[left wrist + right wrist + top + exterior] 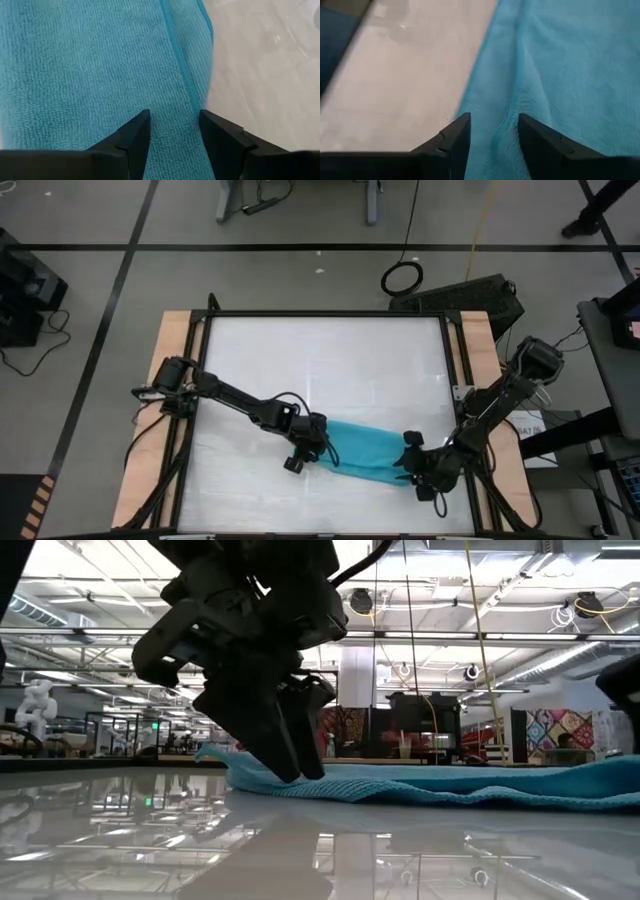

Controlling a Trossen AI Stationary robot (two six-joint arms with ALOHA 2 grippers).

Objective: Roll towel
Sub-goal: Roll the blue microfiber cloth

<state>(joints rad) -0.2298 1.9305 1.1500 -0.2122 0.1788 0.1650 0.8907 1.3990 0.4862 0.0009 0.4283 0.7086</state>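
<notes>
Towel (365,448) between grippers; wrist views show fingers apart, seemingly unclamped.

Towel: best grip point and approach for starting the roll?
Take the towel by its short ends, from above. It lies flat in a long strip across the table, so only an edge gives the fingers fabric to pinch. The left end effector sits over the left end, where a hemmed edge shows; the right end effector sits over the right end. Both are open.
</notes>
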